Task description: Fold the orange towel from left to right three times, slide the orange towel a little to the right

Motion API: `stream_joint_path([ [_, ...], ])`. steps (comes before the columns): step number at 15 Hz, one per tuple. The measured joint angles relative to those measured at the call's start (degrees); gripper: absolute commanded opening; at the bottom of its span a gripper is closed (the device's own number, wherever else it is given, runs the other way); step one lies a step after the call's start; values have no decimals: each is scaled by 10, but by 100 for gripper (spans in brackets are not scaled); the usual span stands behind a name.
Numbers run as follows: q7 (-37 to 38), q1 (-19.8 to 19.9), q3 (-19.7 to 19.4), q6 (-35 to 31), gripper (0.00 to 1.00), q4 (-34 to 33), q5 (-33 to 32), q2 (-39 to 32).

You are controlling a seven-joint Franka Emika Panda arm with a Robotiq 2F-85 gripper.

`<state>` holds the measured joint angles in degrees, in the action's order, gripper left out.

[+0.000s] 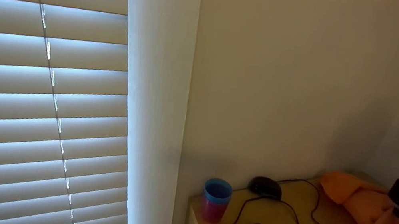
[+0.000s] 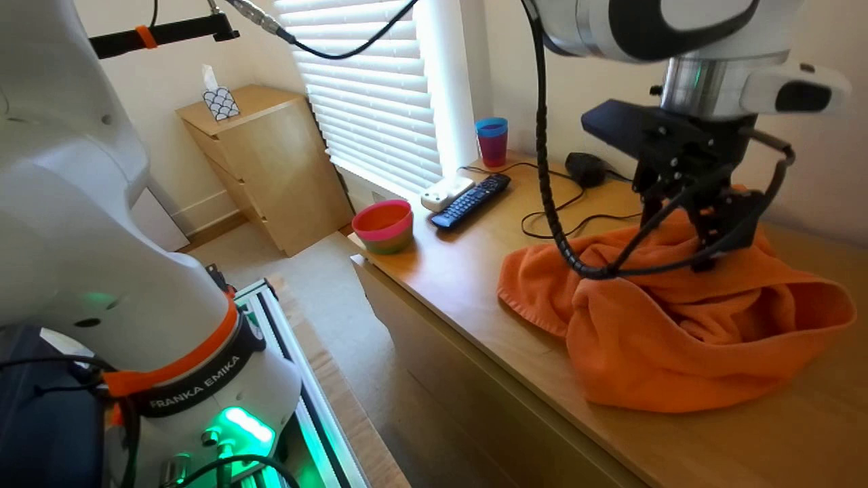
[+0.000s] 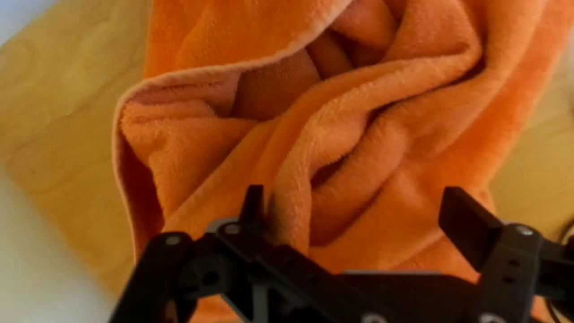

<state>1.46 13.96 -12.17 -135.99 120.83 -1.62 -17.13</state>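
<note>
- The jaws stand wide apart over the orange towel point(image 2: 658, 359), gripping nothing; whether they touch it, I cannot tell.
- It lies rumpled on the counter point(image 2: 468, 271).
- Cup point(image 2: 493, 152), remote point(image 2: 471, 201), bowl point(image 2: 384, 236): apart from it.

Your gripper point(image 2: 680, 234) points down at the rumpled orange towel point(image 2: 658, 346) on the wooden top point(image 2: 468, 285), remote point(image 2: 471, 201) just beside the white device point(image 2: 444, 192), pink-rimmed bowl point(image 2: 384, 234) near both.
</note>
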Motion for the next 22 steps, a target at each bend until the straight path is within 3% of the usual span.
stream_joint_path([
  [5, -89, -12, 7, 115, 100, 11, -15, 122],
  [11, -270, -15, 9, 113, 100, 85, -25, 201],
  [18, -277, -18, 10, 93, 100, 97, -37, 206],
  [22, -278, -29, 14, 27, 100, 190, -70, 236],
])
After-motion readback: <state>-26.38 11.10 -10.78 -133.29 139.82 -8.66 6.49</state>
